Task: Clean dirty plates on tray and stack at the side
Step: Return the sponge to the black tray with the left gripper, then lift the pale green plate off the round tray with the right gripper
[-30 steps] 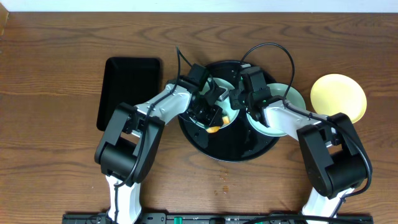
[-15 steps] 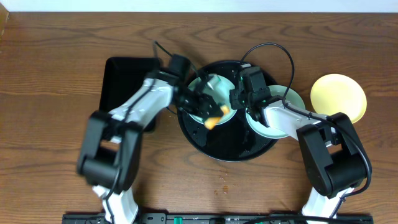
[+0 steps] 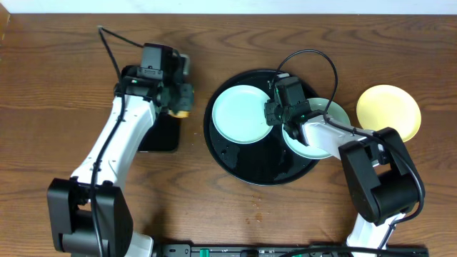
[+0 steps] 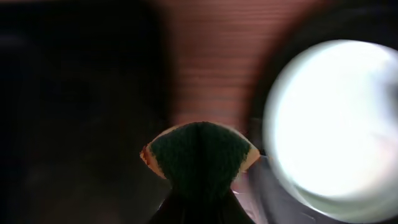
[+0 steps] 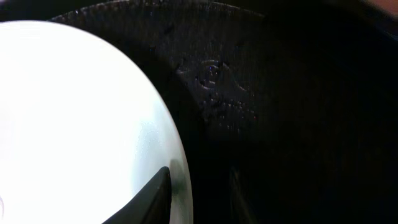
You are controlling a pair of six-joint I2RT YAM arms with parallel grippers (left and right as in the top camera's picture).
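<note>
Mid-worktop, toward the far edge, the tray carries a pale plate. A second plate overlaps its right rim, and a yellow plate lies beyond. The right pincer is closing on the pale plate's rim; the left pincer clenches a sponge.

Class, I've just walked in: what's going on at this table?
The left pincer holds a sponge by the rectangular tray. The right pincer is closing on the rim of a pale blue plate on the round black tray. A second pale plate lies at that tray's right edge, under the right arm; the yellow plate sits on the table.
</note>
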